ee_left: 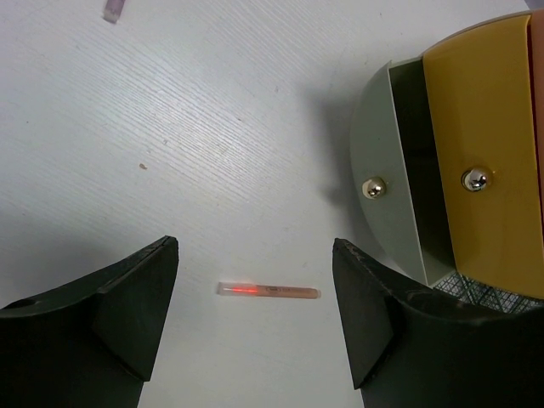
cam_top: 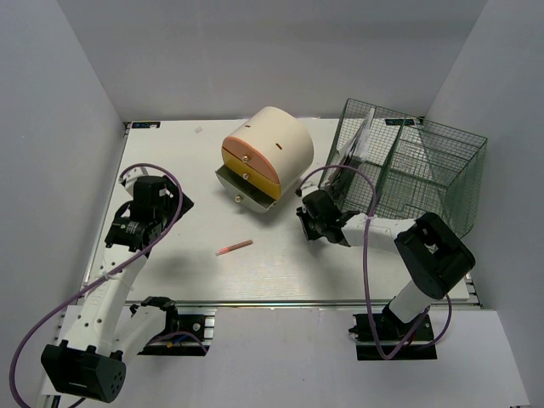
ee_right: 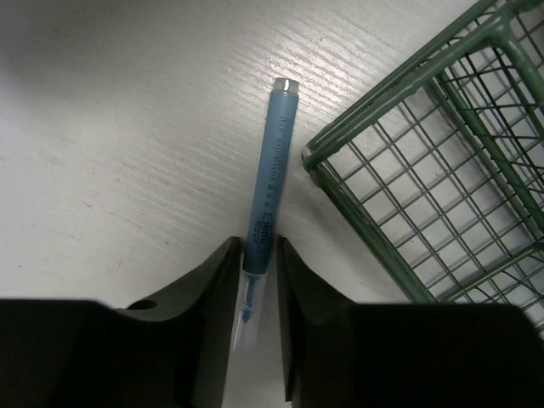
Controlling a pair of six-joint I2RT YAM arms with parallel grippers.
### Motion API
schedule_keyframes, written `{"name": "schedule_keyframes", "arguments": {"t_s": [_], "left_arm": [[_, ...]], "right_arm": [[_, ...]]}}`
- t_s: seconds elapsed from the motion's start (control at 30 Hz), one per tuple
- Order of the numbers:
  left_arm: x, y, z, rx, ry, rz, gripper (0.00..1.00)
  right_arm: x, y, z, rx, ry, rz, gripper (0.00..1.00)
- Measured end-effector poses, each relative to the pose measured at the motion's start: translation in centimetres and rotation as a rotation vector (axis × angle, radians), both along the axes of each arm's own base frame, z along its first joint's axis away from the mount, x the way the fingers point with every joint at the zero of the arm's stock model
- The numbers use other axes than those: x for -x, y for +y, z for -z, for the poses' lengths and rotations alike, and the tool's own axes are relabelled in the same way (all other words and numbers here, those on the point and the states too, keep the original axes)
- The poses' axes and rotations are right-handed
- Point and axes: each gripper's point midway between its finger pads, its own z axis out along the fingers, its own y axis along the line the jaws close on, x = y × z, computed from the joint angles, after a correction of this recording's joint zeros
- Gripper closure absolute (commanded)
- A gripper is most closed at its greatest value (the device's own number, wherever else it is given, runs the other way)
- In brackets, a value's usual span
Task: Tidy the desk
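The white desk (cam_top: 183, 161) has a silver rail along its near edge. A thin red pen (cam_top: 234, 248) lies on it near the middle. In the left wrist view the pen (ee_left: 268, 291) lies far below, between the fingers of my open, empty left gripper (ee_left: 255, 252). That gripper (cam_top: 163, 202) is held above the desk's left side. My right gripper (cam_top: 316, 223) sits just left of the basket. It is shut on a blue pen (ee_right: 268, 170) at the pen's clear tip end (ee_right: 259, 255), low over the desk.
A cream cylinder container (cam_top: 272, 144) with an orange rim lies on its side at the back middle, its yellow and grey drawers (ee_left: 399, 170) facing the front. A dark green wire-mesh basket (cam_top: 416, 166) stands at the back right, its corner (ee_right: 310, 157) beside the blue pen. A small pale scrap (ee_left: 111, 10) lies on the desk.
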Motion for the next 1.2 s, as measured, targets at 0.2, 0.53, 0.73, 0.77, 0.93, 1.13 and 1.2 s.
{"name": "schedule_keyframes", "arguments": {"t_s": [0.2, 0.53, 0.73, 0.77, 0.93, 1.13, 1.2], "left_arm": [[0.2, 0.0, 0.7, 0.002, 0.016, -0.005, 0.18], [0.0, -0.1, 1.2, 0.005, 0.018, -0.004, 0.18], [-0.2, -0.3, 1.6, 0.01, 0.021, 0.003, 0.18], [-0.2, -0.3, 1.5, 0.011, 0.018, 0.003, 0.18], [-0.2, -0.3, 1.4, 0.013, 0.008, 0.003, 0.18], [0.6, -0.3, 1.8, 0.021, 0.001, 0.011, 0.18], [0.8, -0.5, 2.0, 0.027, 0.004, 0.019, 0.17]], "right_arm": [[0.3, -0.2, 0.0, 0.005, -0.008, -0.006, 0.89], [3.3, -0.6, -4.3, -0.045, -0.04, -0.211, 1.0], [7.5, 3.3, -7.8, -0.144, -0.033, -0.731, 1.0], [8.1, 3.9, -8.4, -0.158, -0.031, -0.811, 1.0], [8.1, 6.5, -11.9, -0.212, -0.136, -1.005, 1.0], [1.3, 10.4, -15.3, -0.164, -0.253, -0.888, 1.0], [-1.5, 11.7, -16.2, -0.142, -0.289, -0.824, 1.0]]}}
